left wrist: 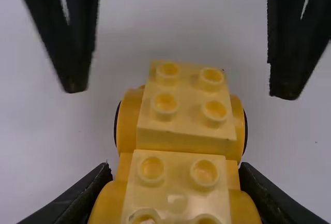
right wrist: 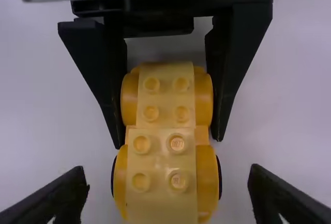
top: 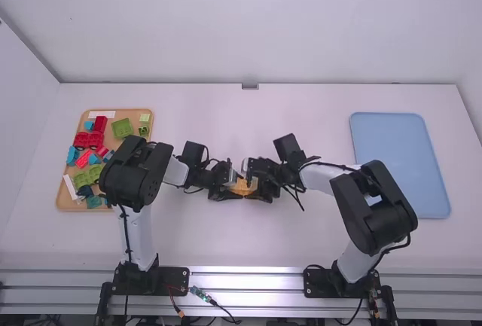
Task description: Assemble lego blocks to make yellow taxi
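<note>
Mid-table, yellow blocks [right wrist: 161,167], left gripper [top: 231,184] clasping them

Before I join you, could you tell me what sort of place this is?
Probably a robotics lab workstation: the left arm and right arm stand at a metal rail, and a tray holds toy blocks.

No legible text or numbers, seemingly.

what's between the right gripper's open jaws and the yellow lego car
In the right wrist view, the stretch between the right gripper and the yellow lego car is bare: white table shows on both sides.
</note>
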`<action>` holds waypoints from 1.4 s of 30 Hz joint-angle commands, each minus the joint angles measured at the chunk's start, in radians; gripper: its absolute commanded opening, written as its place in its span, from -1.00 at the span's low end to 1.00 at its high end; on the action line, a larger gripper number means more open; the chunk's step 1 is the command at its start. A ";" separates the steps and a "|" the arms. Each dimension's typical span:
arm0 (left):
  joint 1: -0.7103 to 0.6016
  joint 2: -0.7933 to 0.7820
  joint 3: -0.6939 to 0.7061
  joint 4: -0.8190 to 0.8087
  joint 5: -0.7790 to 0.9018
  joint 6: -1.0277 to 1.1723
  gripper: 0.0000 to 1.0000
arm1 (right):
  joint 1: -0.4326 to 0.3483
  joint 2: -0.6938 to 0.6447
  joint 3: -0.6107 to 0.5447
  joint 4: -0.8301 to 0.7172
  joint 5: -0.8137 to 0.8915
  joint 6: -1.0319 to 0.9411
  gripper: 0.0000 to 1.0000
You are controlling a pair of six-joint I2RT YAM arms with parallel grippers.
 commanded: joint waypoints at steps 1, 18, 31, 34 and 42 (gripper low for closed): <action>-0.005 0.013 -0.010 -0.009 -0.047 0.007 -0.94 | 0.002 -0.016 0.010 0.004 -0.050 0.002 0.74; -0.005 0.013 -0.010 -0.003 -0.049 0.007 -0.94 | -0.111 -0.038 -0.003 -0.016 -0.309 -0.098 -1.00; -0.005 0.013 -0.010 -0.001 -0.049 0.007 -0.94 | -0.053 0.054 -0.003 0.026 -0.202 -0.011 -1.00; -0.005 0.013 -0.010 0.004 -0.049 0.007 -0.94 | -0.027 0.064 -0.004 0.024 -0.159 -0.012 -1.00; -0.005 0.013 -0.010 0.009 -0.049 -0.009 -0.95 | -0.023 0.156 -0.003 0.094 -0.125 0.063 -1.00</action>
